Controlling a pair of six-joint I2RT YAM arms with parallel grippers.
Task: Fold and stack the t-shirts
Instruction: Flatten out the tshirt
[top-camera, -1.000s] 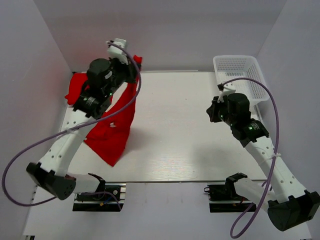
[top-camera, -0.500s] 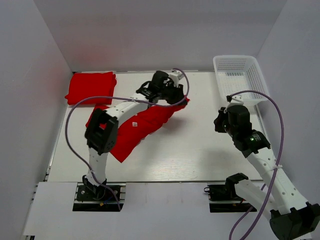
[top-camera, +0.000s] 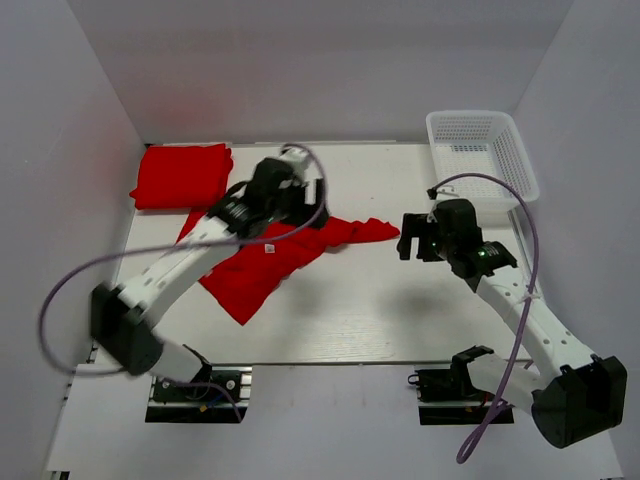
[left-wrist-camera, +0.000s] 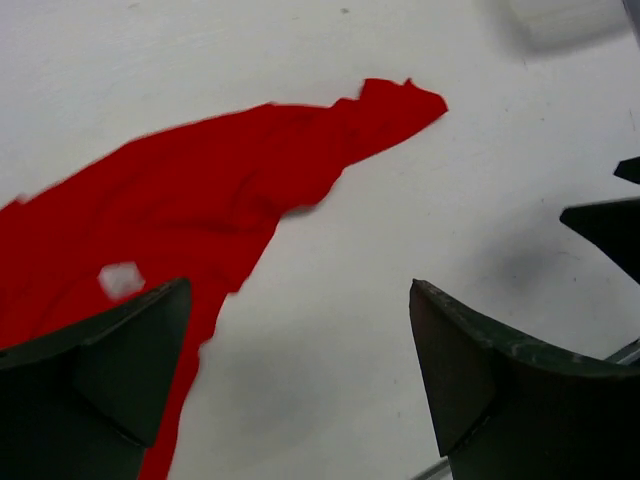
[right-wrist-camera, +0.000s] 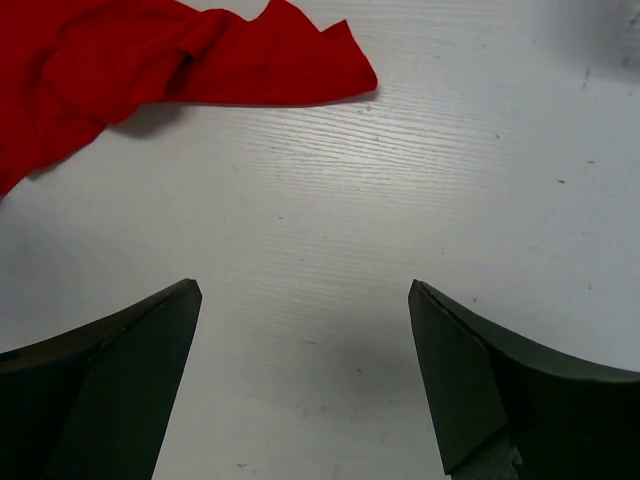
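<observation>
Two claws show here, and both stand wide open with nothing between their fingers. We see the left gripper (left-wrist-camera: 300, 290) with its jaws spread far apart above the table (top-camera: 400, 310). Its wrist camera shows the loose t-shirt (left-wrist-camera: 190, 200) ahead of the fingers and running under the left-hand one. Bare white surface lies before the other finger. That finger does not touch the cloth. A small white label (left-wrist-camera: 120, 280) sits on the red fabric just ahead of the left-hand finger.

We find the right gripper (right-wrist-camera: 303, 287) equally wide open and empty, over bare tabletop. The narrow end of the loose t-shirt lies ahead of it and off to its left, apart from both fingers.

From above, the loose shirt lies crumpled and stretched between the two claws, its bulk on the left claw's side. A folded t-shirt (top-camera: 180, 175) rests beyond the left claw, at the far left corner. The white basket (top-camera: 480, 150) stands beyond the right claw.
</observation>
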